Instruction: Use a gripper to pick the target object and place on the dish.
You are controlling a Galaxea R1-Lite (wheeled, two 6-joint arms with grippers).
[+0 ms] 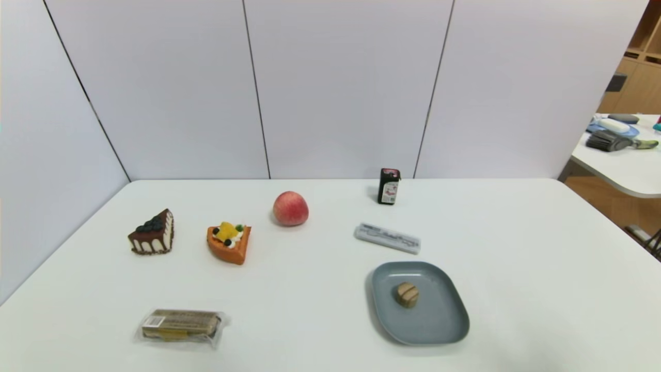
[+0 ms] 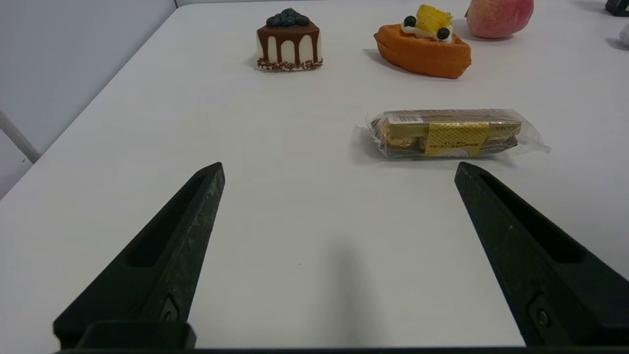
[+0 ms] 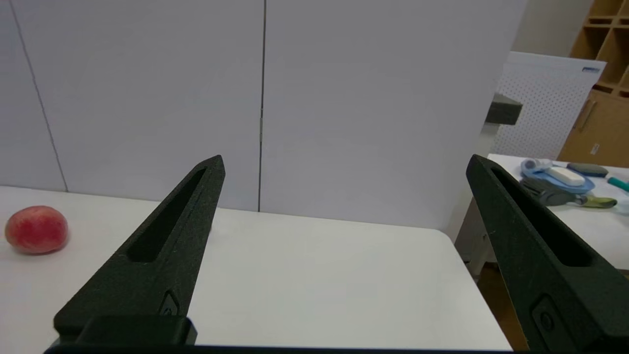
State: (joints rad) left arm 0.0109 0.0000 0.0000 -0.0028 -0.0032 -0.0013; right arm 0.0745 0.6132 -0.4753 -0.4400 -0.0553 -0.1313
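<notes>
The target object [image 1: 407,295], a tiny tan cylinder with darker stripes, lies on the grey-blue dish [image 1: 439,320] at the front right of the table. Neither arm shows in the head view. My right gripper [image 3: 344,164] is open with nothing between its fingers, pulled back and facing the far wall over the right part of the table; the dish is out of its view. My left gripper [image 2: 339,169] is open and empty too, low over the front left of the table, short of a wrapped snack pack [image 2: 454,133].
On the table stand a chocolate cake slice [image 1: 152,233], an orange fruit tart slice [image 1: 230,243], a peach [image 1: 290,208], a small black carton [image 1: 388,186], a flat white-grey packet [image 1: 387,238] and the snack pack [image 1: 181,326]. A second table [image 1: 627,165] with clutter stands beyond the right edge.
</notes>
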